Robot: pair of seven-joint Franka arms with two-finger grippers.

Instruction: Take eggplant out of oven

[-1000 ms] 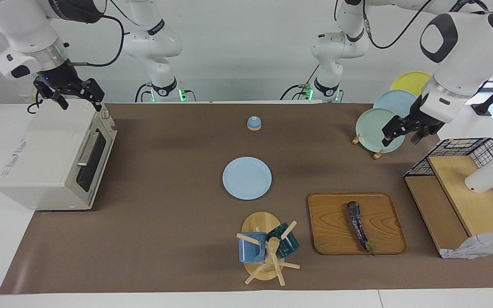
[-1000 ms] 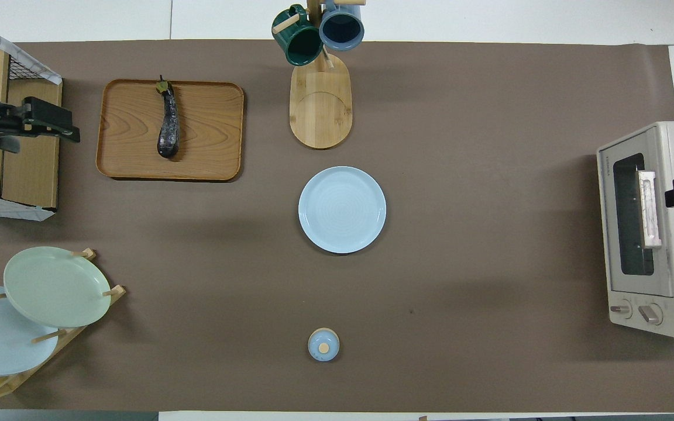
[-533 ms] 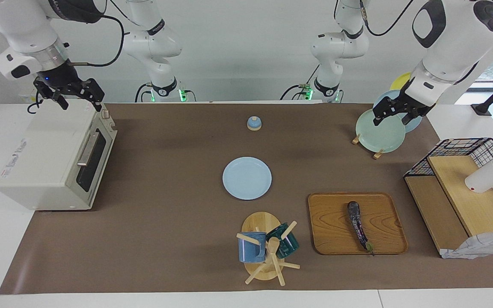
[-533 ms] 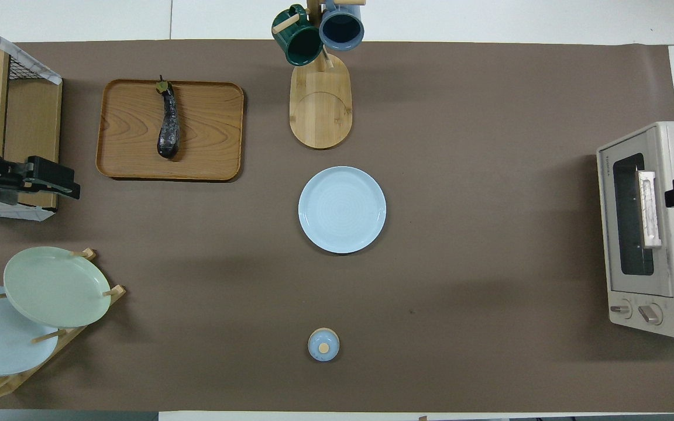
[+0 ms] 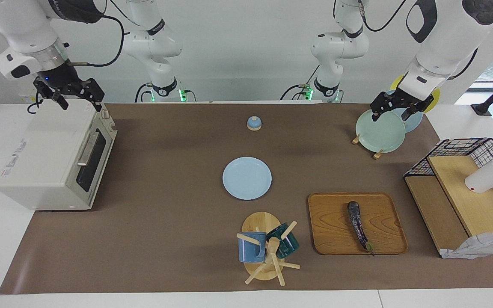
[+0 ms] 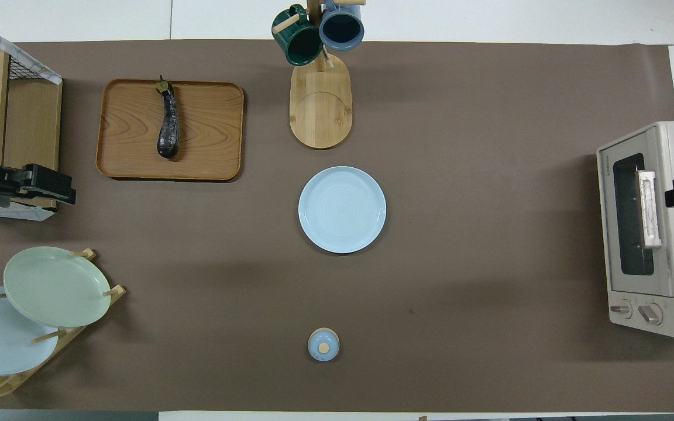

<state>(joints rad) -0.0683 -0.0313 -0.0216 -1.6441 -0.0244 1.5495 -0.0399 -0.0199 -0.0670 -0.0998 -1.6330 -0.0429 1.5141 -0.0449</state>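
The dark purple eggplant (image 5: 357, 224) lies on a wooden tray (image 5: 332, 231), stem end away from the robots; it also shows in the overhead view (image 6: 168, 123) on the tray (image 6: 208, 146). The off-white oven (image 5: 54, 158) stands at the right arm's end of the table with its door shut, and shows in the overhead view (image 6: 647, 234) too. My left gripper (image 5: 390, 110) is open and empty, up in the air by the wire basket shelf. My right gripper (image 5: 69, 96) is open and empty, just above the oven's top.
A light blue plate (image 5: 247, 178) lies mid-table. A mug tree (image 5: 265, 248) with two mugs stands beside the tray. A plate rack (image 5: 379, 130), a black wire basket shelf (image 5: 464, 192) with a white cup (image 5: 488, 175), and a small blue bell (image 5: 253, 123) are also there.
My left gripper has risen and drawn back a little but is still by the wire basket shelf. The right arm, the eggplant and the oven have not moved.
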